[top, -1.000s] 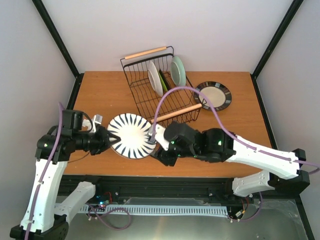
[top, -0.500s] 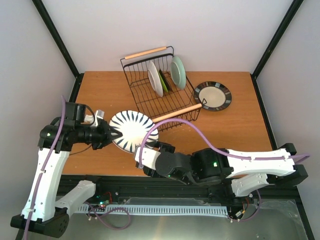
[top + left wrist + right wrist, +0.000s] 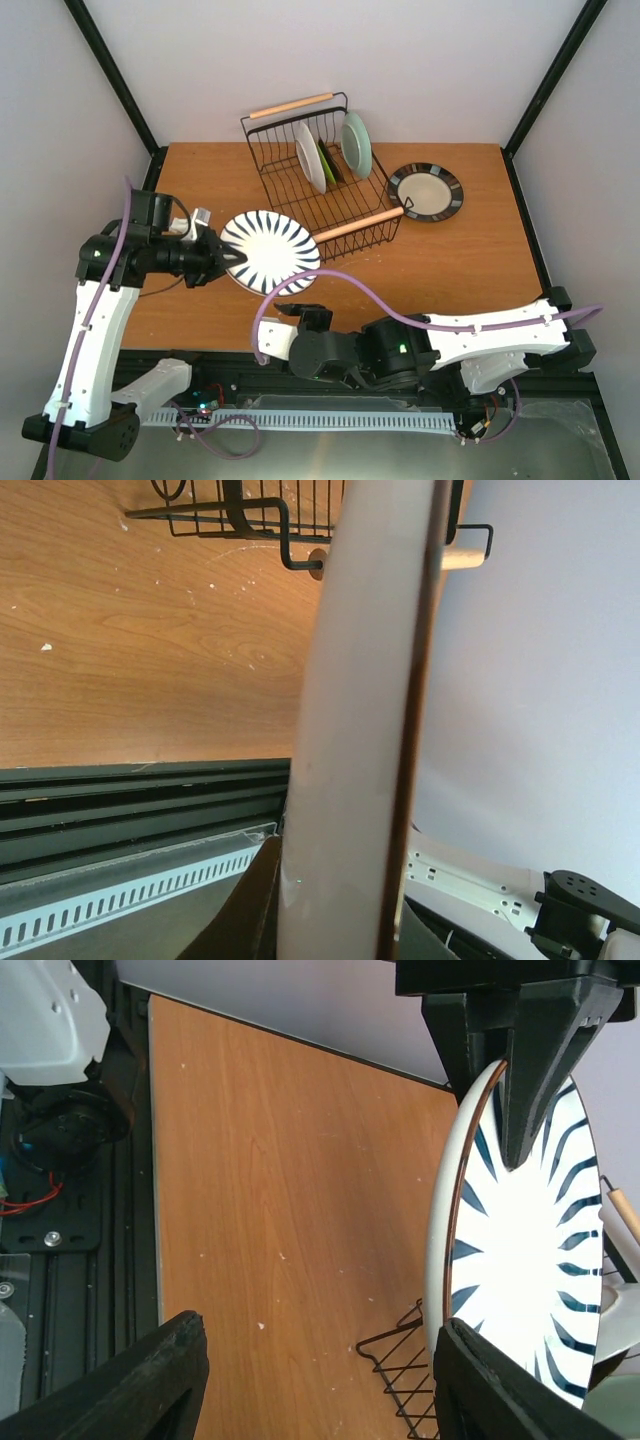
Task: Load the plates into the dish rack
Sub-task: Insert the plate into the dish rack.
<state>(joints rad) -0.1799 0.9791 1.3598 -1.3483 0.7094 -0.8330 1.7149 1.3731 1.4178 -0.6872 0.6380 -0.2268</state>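
Right tool (image 3: 320, 1325): It hung high over the near edge of the wooden surface (image 3: 200, 190). Its two dark fingers (image 3: 130, 1385) were spread wide, with only bare wood between them. It was released and carried nothing.

Left tool (image 3: 228, 262): It reached in from the left, a little farther back. It was clenched on the near-left rim of the striped plate (image 3: 270, 252), one black finger (image 3: 520, 1080) lying across the plate's face.

Striped plate: It was white with black radial stripes and was held tilted up off the surface, clear of the wood. The left wrist view showed it edge-on, filling the middle of the picture. Its far-right edge came just beside the end of the rack's near handle (image 3: 355, 226). Whether the two touched could not be told.

Dish rack (image 3: 280, 190): This black wire basket sat on the surface beyond the striped plate, turned at an angle.

Plates in the rack: Three stood on edge toward the rack's far right end. From left to right they were a white plate (image 3: 309, 156), a lime green plate (image 3: 327, 160) and a mint green plate (image 3: 356, 142).

Black-rimmed cream plate (image 3: 425, 191): It lay flat on the surface just to the right of the rack, outside it.

Far handle (image 3: 292, 105): This light wooden rod ran along the rack's far edge.
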